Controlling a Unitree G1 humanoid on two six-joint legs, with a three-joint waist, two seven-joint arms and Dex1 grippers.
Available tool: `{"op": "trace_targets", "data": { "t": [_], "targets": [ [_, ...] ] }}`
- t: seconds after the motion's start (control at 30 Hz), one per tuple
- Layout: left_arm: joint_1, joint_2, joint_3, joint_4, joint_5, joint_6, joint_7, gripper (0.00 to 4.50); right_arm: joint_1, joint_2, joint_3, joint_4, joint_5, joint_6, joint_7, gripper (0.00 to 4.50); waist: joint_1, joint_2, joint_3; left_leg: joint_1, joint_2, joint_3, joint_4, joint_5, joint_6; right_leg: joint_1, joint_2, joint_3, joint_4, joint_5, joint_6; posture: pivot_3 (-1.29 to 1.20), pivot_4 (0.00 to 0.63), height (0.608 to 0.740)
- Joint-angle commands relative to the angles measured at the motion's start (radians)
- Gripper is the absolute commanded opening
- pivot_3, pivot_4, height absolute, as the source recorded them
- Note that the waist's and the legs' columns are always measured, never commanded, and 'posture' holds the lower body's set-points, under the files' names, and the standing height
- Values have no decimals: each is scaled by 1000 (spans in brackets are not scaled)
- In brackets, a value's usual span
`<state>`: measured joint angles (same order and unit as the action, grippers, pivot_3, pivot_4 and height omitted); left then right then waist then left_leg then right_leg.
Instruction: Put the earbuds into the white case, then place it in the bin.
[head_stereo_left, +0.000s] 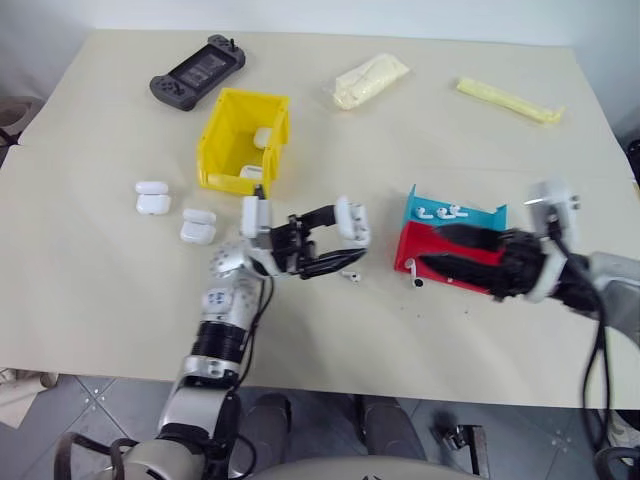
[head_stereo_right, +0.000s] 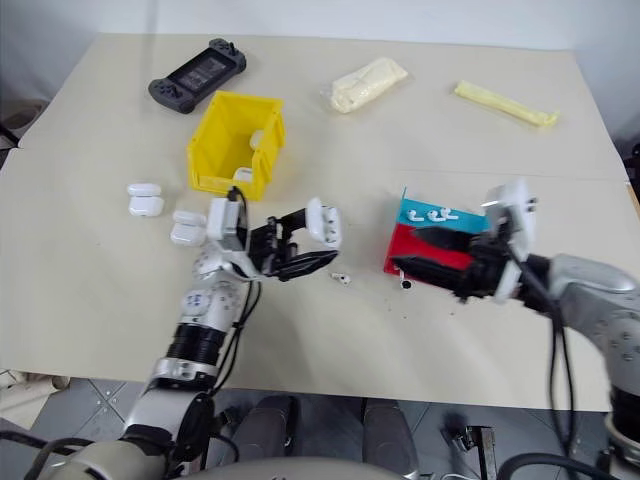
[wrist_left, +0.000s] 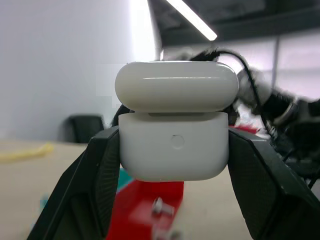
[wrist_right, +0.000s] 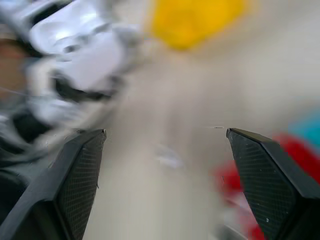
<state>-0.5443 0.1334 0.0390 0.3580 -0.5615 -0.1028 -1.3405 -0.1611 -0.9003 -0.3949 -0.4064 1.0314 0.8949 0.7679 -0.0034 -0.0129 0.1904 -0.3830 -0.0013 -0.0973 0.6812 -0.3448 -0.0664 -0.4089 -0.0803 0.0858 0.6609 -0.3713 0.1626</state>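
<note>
Centrally, left end effector clenching white case over bare tabletop; right end effector released

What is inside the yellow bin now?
In the bin, one white case rests against its far right wall, and something white, perhaps another case, sits at the front lip. The near wall hides part of the floor, so more could lie there.

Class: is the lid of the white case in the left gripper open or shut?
Open: the lid is swung back on the white case with the earbud wells showing.
</note>
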Motion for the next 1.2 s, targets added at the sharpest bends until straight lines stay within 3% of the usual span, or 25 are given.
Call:
{"op": "trace_targets", "data": {
  "t": [0.03, 0.23, 0.3, 0.37, 0.57, 0.8, 1.2],
  "targets": [
    [0, 61, -10, -48, 34, -8, -15, 2791, 53, -37, -40, -4, -92, -104, 94, 3422, 2, 0, 0, 0, 0, 0, 0, 0, 0, 0, 0, -1, 0, 0, 0, 0, 150, 740],
    [-17, 177, -73, 7, 186, -85, -12, 2791, 56, -41, 17, -21, -176, -180, 146, 1392, 1, 0, 0, 0, 0, 1, 0, 0, 0, 0, 0, -1, 0, 0, 0, 0, 150, 740],
    [-42, 227, -142, 4, 343, -62, 85, 2791, -21, -11, 117, -71, -194, -181, 126, 695, -2, 0, 0, 0, 0, 1, 0, 0, 0, 0, 0, -1, 0, 0, 0, 0, 150, 740],
    [-61, 224, -168, -7, 375, -40, 127, 2791, -86, 12, 203, -98, -225, -181, 112, 69, -4, 0, 0, 0, 0, 0, 1, 0, 0, 0, 0, -1, 1, 0, 0, 0, 150, 740],
    [-108, 179, -222, -70, 381, 9, 166, 2791, -283, 135, 396, -101, -259, -116, 37, 11, 1, 0, 0, -3, -1, -3, 1, 0, 0, -2, -1, -1, 0, 1, 0, 0, 150, 740],
    [-105, 168, -252, -148, 370, 53, 184, 2791, -362, 187, 532, -25, -364, -136, 69, 11, 0, 0, 0, -4, -1, -4, 1, 0, 0, -3, -1, -2, 0, 1, 0, 0, 150, 740],
    [-22, 178, -152, -213, 218, 43, 160, 2791, -175, 108, 391, 39, -404, -239, 164, 11, 3, -1, 0, -4, -2, -3, 1, 0, 0, -3, -2, -2, 0, 1, 0, 0, 150, 740]
  ]
}}
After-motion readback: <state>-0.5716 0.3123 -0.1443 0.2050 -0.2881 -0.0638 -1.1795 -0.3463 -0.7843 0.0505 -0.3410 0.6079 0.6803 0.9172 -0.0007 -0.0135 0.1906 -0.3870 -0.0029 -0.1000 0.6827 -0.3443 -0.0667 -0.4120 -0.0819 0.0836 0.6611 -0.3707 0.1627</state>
